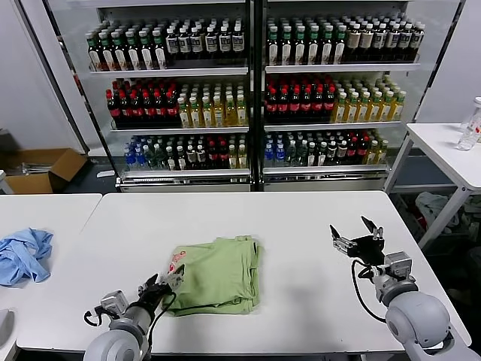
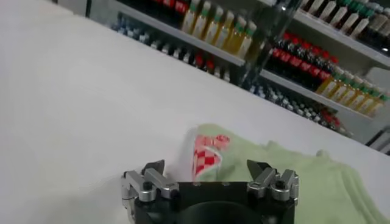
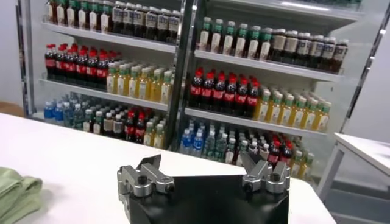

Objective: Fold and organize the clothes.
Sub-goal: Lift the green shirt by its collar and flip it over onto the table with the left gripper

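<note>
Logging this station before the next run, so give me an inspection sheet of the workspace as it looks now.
Surface: white table, mostly bare.
Job's things: light green shirt lies folded near the middle of the table, red-and-white graphic showing.
Clutter: light blue cloth bunched on the adjoining table to the left.
Grippers: left end effector open at the shirt's corner; right end effector open, apart from the shirt.
Cables: black cable along the right wrist.
Surroundings: drinks cooler behind; cardboard box on the floor.

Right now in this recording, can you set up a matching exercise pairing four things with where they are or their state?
1. folded light green cotton shirt
2. crumpled light blue cloth
3. left gripper
4. right gripper

a. open, above bare table to the shirt's right
b. open, at the shirt's left edge
c. on the left side table
d. middle of the white table

Pairs: 1-d, 2-c, 3-b, 4-a
</note>
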{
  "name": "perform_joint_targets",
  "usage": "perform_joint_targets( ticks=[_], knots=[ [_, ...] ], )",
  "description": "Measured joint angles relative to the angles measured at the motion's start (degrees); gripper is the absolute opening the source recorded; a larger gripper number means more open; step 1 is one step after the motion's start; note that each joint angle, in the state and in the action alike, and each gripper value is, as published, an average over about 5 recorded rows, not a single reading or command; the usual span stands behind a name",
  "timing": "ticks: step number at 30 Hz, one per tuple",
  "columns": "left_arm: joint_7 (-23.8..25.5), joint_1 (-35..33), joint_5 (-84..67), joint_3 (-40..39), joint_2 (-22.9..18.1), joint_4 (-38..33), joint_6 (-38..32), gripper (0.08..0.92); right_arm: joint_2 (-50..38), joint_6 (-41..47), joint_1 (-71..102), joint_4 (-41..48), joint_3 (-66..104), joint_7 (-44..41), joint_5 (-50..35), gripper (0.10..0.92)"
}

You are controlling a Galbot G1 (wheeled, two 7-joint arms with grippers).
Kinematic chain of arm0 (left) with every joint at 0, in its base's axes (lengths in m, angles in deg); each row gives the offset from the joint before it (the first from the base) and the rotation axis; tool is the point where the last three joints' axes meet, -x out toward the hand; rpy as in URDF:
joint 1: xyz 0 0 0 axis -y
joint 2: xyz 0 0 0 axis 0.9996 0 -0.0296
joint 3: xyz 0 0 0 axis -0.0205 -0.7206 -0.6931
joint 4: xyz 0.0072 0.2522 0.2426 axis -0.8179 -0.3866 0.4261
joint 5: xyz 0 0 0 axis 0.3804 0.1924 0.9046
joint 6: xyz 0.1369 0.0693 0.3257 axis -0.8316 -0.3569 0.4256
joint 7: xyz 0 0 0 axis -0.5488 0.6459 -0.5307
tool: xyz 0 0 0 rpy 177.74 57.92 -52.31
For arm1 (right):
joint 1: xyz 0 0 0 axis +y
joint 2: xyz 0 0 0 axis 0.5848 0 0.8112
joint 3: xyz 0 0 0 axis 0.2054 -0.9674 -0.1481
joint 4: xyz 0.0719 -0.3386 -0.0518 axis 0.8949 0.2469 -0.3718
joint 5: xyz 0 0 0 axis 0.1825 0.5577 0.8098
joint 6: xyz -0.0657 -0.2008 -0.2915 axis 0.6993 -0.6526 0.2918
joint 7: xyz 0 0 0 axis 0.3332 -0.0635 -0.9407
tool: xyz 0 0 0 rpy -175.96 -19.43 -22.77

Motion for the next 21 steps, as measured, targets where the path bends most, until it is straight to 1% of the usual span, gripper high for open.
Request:
perform_joint_targets(
  ticks=[3,6,12,21],
  knots=[
    [0.51,0.13,-1.16,-0.30,-0.28,0.75,0.08,0.822,0.31,0.01,0.29,-0.30,0.47,0.14,-0.11,0.823],
    [1.11,0.46,-1.99,-0.43,-0.44,1.80,-0.25,0.782,0.55,0.03,0.60,-0.49,0.94,0.29,-0.34,0.823],
    [2.37,0.75,-6.10,0.26,-1.17,2.99,-1.29,0.611,0.96,0.06,1.36,-0.96,1.79,0.58,-0.84,0.823],
    [3.09,2.17,-16.59,1.88,-2.46,4.82,-2.65,0.351,1.35,0.63,1.15,-1.76,2.29,0.52,-1.24,0.823]
  ],
)
